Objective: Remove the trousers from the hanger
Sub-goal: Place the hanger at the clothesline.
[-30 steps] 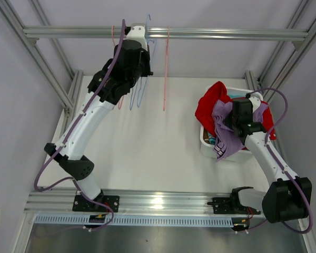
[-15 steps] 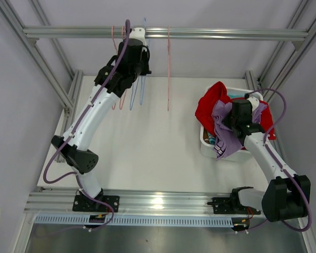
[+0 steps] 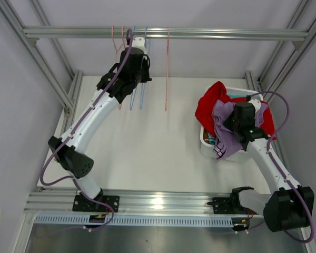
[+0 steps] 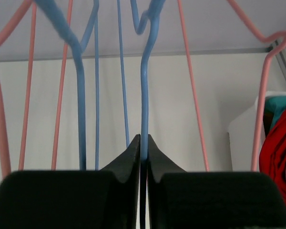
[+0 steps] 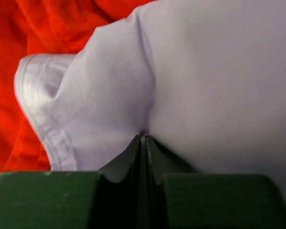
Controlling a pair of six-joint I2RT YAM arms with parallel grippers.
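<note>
Left gripper (image 4: 143, 140): jaws closed on a vertical wire of the blue hanger (image 4: 144, 95), up at the rail (image 3: 226, 34). The blue and pink hangers (image 3: 167, 68) I can see here are bare, no cloth on any.

Right gripper (image 5: 143, 138): jaws nearly together, tips pressed into a fold of the lavender trousers (image 5: 205, 86). It looks pinched, but this close I can't be sure.

The trousers are on my right side, piled in the white basket (image 3: 204, 138). The red trousers (image 3: 208, 103) lie at the far side and spill over the rim, with teal (image 4: 281, 102) peeking out. The lavender pair is on top, its long axis running from the basket toward my bases and draping over the near rim.

So the pile sits directly under my right hand and well apart from my left, which is across the table (image 3: 147, 147). Any cloth move belongs to the right arm.
</note>
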